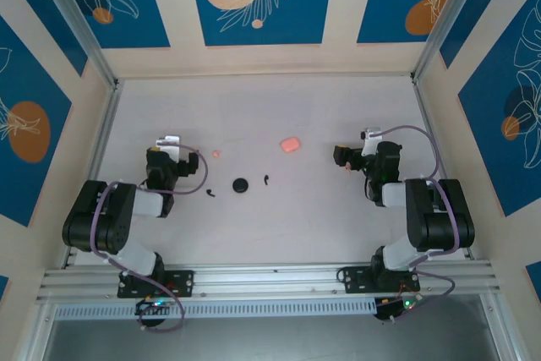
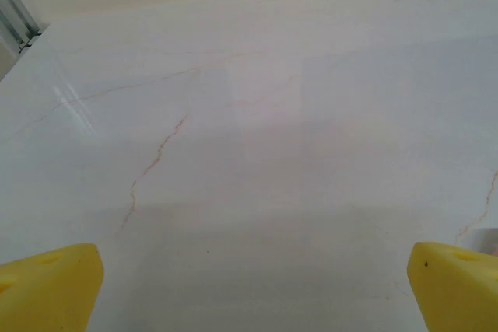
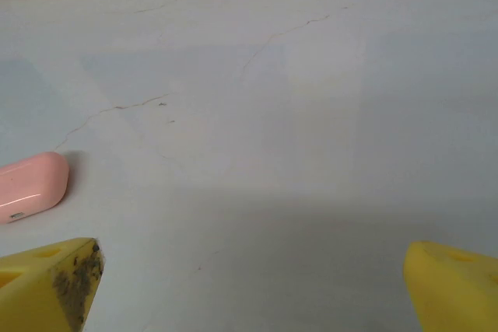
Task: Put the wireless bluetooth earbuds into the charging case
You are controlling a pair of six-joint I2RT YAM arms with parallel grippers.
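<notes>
Two tiny black earbuds lie on the white table, one (image 1: 209, 194) just right of my left arm and the other (image 1: 266, 179) near the centre. The closed pink charging case (image 1: 290, 144) rests farther back, and its rounded end (image 3: 31, 184) shows at the left edge of the right wrist view. My left gripper (image 1: 173, 156) (image 2: 253, 293) is open over bare table, yellow fingertips (image 2: 54, 285) wide apart. My right gripper (image 1: 359, 154) (image 3: 253, 293) is open too, with nothing between its fingers; it sits to the right of the case.
A flat black round disc (image 1: 241, 185) lies between the two earbuds. A tiny pink piece (image 1: 216, 154) sits right of the left gripper. Metal rails (image 1: 101, 137) and walls bound the table on three sides.
</notes>
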